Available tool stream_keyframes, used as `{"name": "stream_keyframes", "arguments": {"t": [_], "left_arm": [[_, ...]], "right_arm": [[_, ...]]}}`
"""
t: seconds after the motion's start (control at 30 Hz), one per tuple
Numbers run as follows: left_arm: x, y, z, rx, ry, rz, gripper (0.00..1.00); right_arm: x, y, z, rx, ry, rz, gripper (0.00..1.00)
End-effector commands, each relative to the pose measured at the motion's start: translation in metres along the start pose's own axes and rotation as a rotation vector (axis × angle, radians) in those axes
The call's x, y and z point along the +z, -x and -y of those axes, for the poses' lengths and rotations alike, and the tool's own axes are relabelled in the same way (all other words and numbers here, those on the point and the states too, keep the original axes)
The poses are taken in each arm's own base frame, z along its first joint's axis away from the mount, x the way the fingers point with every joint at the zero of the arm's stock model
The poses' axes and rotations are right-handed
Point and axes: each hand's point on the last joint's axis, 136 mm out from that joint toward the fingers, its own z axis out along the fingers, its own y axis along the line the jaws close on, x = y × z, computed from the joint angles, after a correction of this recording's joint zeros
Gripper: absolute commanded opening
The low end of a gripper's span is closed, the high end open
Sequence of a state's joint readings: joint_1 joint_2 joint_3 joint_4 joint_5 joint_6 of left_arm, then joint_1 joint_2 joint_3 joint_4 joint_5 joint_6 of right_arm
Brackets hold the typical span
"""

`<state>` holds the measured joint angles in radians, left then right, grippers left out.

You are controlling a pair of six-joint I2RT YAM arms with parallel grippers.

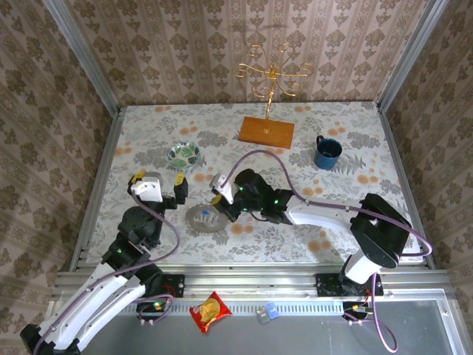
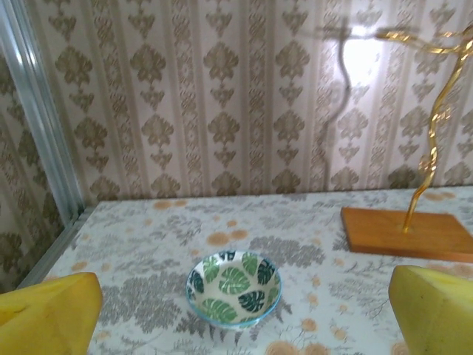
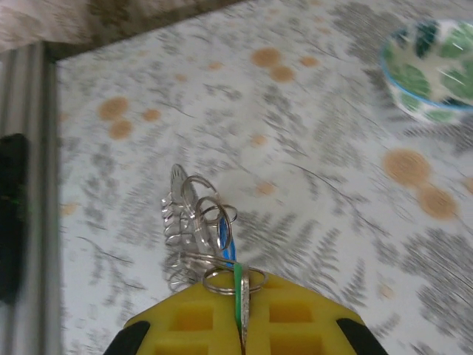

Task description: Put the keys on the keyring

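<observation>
Right wrist view showed me the green key (image 3: 239, 294) pinched edge-on in my clenched right hand (image 3: 242, 318), its small loop just above the grip. The blue key (image 3: 224, 235) sat among the wire coils of the keyring (image 3: 188, 222), which hung from that hand above the patterned surface (image 3: 332, 185). My left hand (image 1: 159, 177) was released, spread wide, hovering near the leaf-patterned bowl (image 1: 184, 155) and apart from the keyring.
</observation>
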<state>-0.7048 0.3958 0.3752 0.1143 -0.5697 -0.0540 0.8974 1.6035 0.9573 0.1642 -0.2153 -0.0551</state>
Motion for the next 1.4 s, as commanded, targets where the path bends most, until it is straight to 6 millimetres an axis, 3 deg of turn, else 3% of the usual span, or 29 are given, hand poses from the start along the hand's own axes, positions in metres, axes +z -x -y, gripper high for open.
{"name": "stream_keyframes", "arguments": {"t": [0.0, 0.1, 0.27, 0.43, 0.7, 0.9, 1.03, 1.17, 1.2, 1.27, 1.33, 1.37], "left_arm": [[0.005, -0.018, -0.010, -0.039, 0.067, -0.043, 1.00], [0.010, -0.028, -0.012, -0.031, 0.083, -0.072, 1.00], [0.018, -0.041, -0.012, -0.013, 0.088, -0.118, 1.00], [0.023, -0.056, -0.017, 0.022, 0.103, -0.165, 1.00], [0.037, -0.071, -0.032, 0.042, 0.149, -0.210, 1.00], [0.047, -0.079, -0.045, 0.041, 0.184, -0.231, 1.00], [0.051, -0.086, -0.055, 0.073, 0.208, -0.263, 1.00], [0.056, -0.091, -0.070, 0.100, 0.238, -0.298, 1.00], [0.057, -0.093, -0.074, 0.098, 0.244, -0.305, 1.00], [0.061, -0.098, -0.081, 0.100, 0.252, -0.321, 1.00], [0.066, -0.103, -0.087, 0.110, 0.262, -0.335, 1.00], [0.068, -0.108, -0.090, 0.120, 0.267, -0.345, 1.00]], "right_arm": [[-0.011, -0.050, 0.028, 0.005, -0.080, -0.177, 0.00], [-0.021, -0.080, 0.048, -0.019, -0.136, -0.297, 0.00], [-0.039, -0.109, 0.074, -0.091, -0.228, -0.428, 0.00], [-0.048, -0.124, 0.080, -0.174, -0.244, -0.526, 0.00], [-0.068, -0.166, 0.100, -0.351, -0.306, -0.810, 0.09], [-0.070, -0.185, 0.094, -0.371, -0.252, -0.886, 0.13], [-0.075, -0.177, 0.091, -0.330, -0.244, -0.832, 0.35], [-0.091, -0.139, 0.101, -0.172, -0.289, -0.601, 0.54], [-0.098, -0.127, 0.110, -0.118, -0.321, -0.529, 0.58], [-0.118, -0.099, 0.132, -0.016, -0.410, -0.363, 0.81], [-0.142, -0.084, 0.159, 0.084, -0.526, -0.225, 0.88], [-0.156, -0.082, 0.174, 0.126, -0.593, -0.166, 0.97]]}}
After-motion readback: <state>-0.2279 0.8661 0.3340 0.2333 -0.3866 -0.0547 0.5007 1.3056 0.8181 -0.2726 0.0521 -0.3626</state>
